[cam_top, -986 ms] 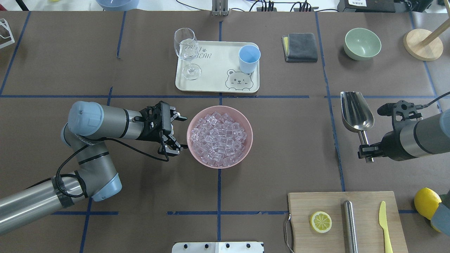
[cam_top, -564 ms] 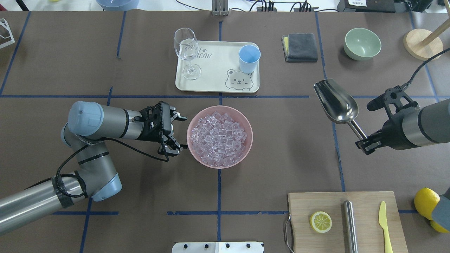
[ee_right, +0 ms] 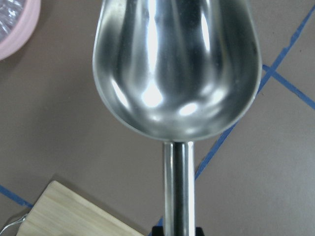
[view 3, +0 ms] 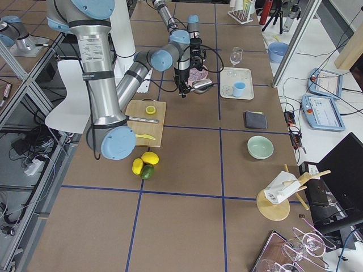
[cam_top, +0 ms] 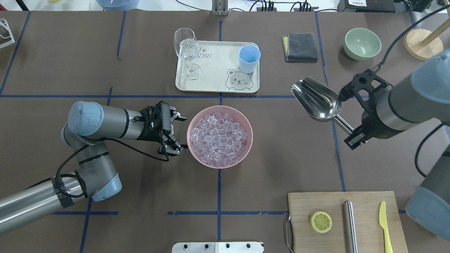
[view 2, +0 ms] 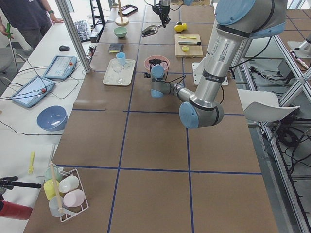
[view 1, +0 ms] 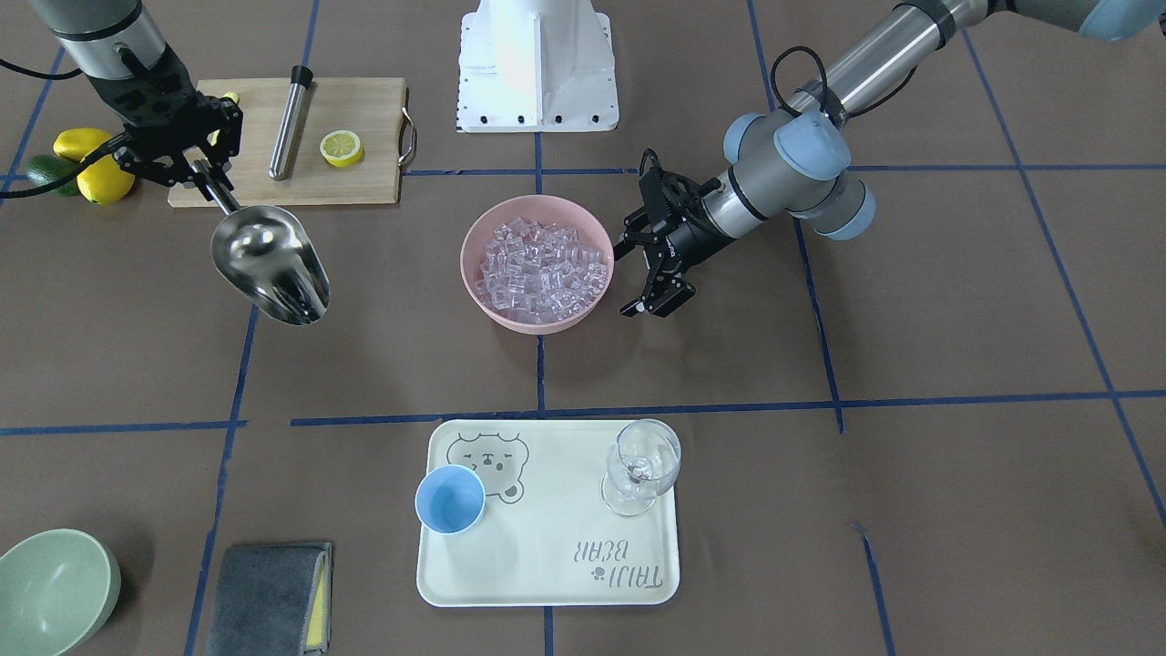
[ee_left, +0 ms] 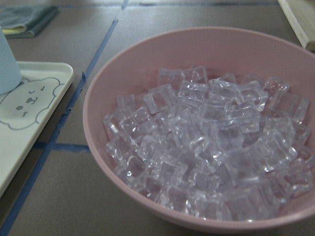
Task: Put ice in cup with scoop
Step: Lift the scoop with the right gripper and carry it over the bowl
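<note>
The ice (cam_top: 219, 135) fills a pink bowl (cam_top: 189, 142) at the table's centre; it also shows in the left wrist view (ee_left: 206, 142). The light-blue cup (cam_top: 249, 56) stands empty on a cream bear tray (cam_top: 214, 72). My right gripper (cam_top: 353, 135) is shut on the thin handle of the steel scoop (cam_top: 316, 100). It holds the scoop in the air, right of the bowl, with the empty trough pointing toward the bowl and tray. The trough fills the right wrist view (ee_right: 177, 69). My left gripper (cam_top: 177, 133) is open and empty, just left of the bowl's rim.
A wine glass (cam_top: 186, 49) stands on the tray's left side. A cutting board (cam_top: 306, 203) at front right holds a lemon slice (cam_top: 320, 221), a steel cylinder (cam_top: 349, 225) and a yellow knife (cam_top: 385, 225). A grey cloth (cam_top: 301, 47) and a green bowl (cam_top: 362, 43) lie at back right.
My right arm has carried the scoop left and toward the back, turning its trough to face the bowl and tray. The left arm has not moved.
</note>
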You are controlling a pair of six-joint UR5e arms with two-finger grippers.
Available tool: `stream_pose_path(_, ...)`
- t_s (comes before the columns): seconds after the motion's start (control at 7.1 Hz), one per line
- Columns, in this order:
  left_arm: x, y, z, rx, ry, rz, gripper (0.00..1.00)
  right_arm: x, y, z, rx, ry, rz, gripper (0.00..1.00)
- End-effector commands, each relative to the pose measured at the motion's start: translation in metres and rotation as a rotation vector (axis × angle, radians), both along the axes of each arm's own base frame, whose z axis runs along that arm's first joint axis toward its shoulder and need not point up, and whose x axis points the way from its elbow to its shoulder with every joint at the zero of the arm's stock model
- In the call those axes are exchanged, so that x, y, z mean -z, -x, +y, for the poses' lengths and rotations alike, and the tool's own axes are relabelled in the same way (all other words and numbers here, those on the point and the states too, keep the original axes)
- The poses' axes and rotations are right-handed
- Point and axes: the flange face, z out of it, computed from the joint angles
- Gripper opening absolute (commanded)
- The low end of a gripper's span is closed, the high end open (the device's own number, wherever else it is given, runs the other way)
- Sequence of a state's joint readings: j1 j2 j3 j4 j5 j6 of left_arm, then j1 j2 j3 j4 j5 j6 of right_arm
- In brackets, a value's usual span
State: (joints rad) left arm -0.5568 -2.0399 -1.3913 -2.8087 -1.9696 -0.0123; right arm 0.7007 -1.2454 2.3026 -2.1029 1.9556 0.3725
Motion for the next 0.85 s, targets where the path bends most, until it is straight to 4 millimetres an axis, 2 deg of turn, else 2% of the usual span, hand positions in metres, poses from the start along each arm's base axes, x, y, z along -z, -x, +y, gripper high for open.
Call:
stream_pose_path(0.0,-0.002,0.000,0.000,0.000,0.001,-0.002,1.00,0.082,0.037,0.022,0.059,-0.007,0.173,0.00)
stream_pose_path(0.28,-0.002,0.000,0.000,0.002,0.002,-0.004,1.00,0.098,0.093,0.027,0.175,-0.045,0.230,0.00)
stream_pose_path(0.42,-0.003,-0.001,-0.001,0.002,0.003,-0.005,1.00,0.127,0.114,0.029,0.297,-0.100,0.348,0.00)
stream_pose_path(0.56,-0.003,-0.001,-0.001,0.002,0.003,-0.005,1.00,0.146,0.137,0.029,0.373,-0.087,0.406,0.00)
stream_pose_path(0.7,-0.004,-0.001,-0.001,0.002,0.004,-0.006,1.00,0.151,0.163,0.020,0.434,-0.075,0.446,0.00)
